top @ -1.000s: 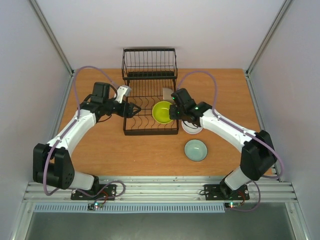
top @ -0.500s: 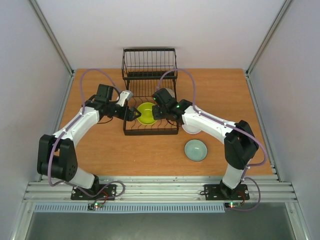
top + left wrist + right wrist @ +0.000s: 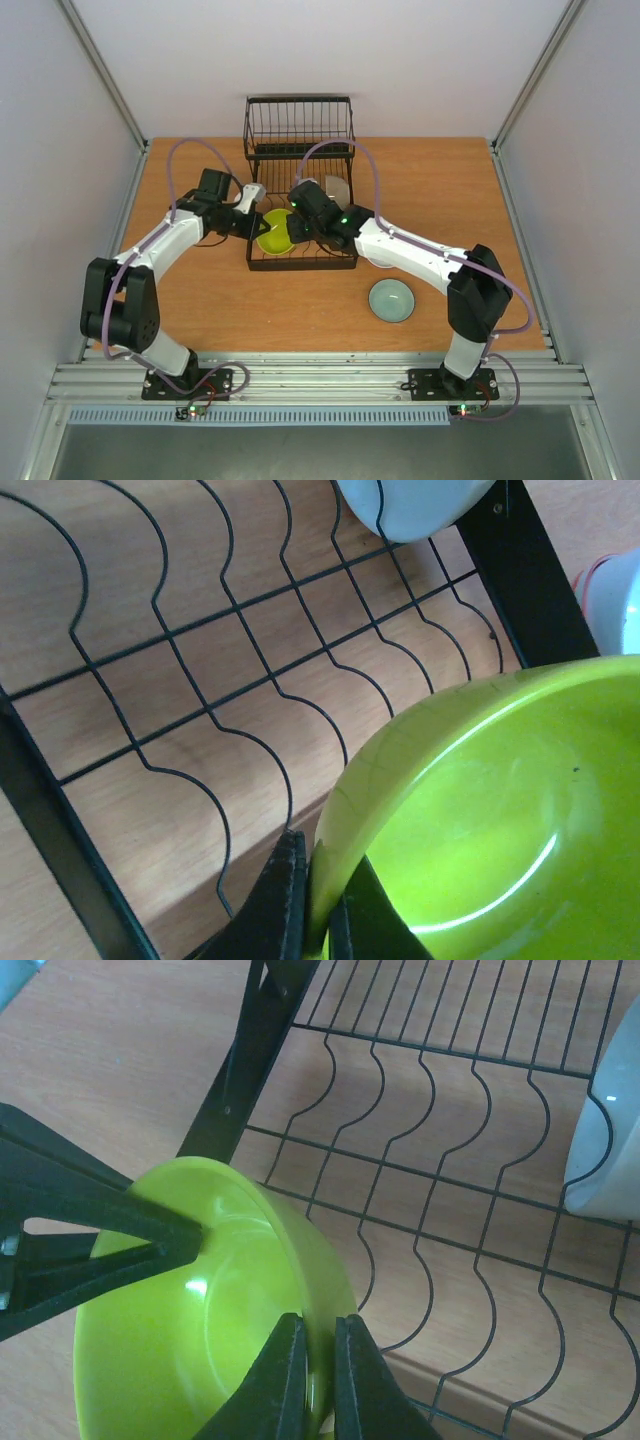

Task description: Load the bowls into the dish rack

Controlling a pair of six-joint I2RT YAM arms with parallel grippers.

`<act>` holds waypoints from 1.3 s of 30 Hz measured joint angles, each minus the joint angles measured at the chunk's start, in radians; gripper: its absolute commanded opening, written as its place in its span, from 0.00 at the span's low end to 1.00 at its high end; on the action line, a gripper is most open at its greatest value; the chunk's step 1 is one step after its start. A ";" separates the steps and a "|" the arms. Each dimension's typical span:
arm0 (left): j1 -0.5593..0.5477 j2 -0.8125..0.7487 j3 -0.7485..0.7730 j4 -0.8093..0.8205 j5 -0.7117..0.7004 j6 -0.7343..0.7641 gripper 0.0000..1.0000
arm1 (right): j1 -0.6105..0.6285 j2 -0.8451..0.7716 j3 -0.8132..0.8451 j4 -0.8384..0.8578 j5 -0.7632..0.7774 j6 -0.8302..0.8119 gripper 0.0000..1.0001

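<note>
Nearest on the bench [image 3: 200, 300], the pale teal bowl [image 3: 391, 300] sits upright on the bare wood, well apart from the dish rack [image 3: 300, 266] and to the right of it. A little farther back, a white bowl with a red rim [image 3: 378, 263] lies just beside the rack's right front corner, mostly hidden under the right arm; the left wrist view catches only a sliver of it [image 3: 612, 590]. Beyond that, over the left front part of the rack's flat pronged section, the yellow-green bowl [image 3: 272, 232] hangs tilted, its hollow facing the left wrist camera [image 3: 500, 820]. Both arms have hold of it. The left claw [image 3: 318, 912] is closed almost completely, with only the bowl's rim between its fingertips. The right claw [image 3: 312, 1380] pinches the opposite side of the rim just as narrowly. Whether the bowl's underside touches the wires cannot be told. Farther in, at the right rear of the pronged section, a plain white bowl [image 3: 337, 190] stands on edge among the prongs. At the far end rises the rack's taller wire basket, with nothing visible inside it.
</note>
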 measured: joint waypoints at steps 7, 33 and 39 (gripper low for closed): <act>0.000 0.016 0.000 -0.009 -0.009 -0.019 0.00 | 0.018 0.003 0.017 0.013 0.030 0.007 0.05; 0.091 0.069 -0.075 0.101 0.369 0.011 0.01 | -0.078 -0.215 -0.402 0.499 -0.356 0.090 0.93; 0.095 0.072 -0.084 0.140 0.421 0.012 0.00 | -0.099 -0.224 -0.515 0.675 -0.457 0.176 0.95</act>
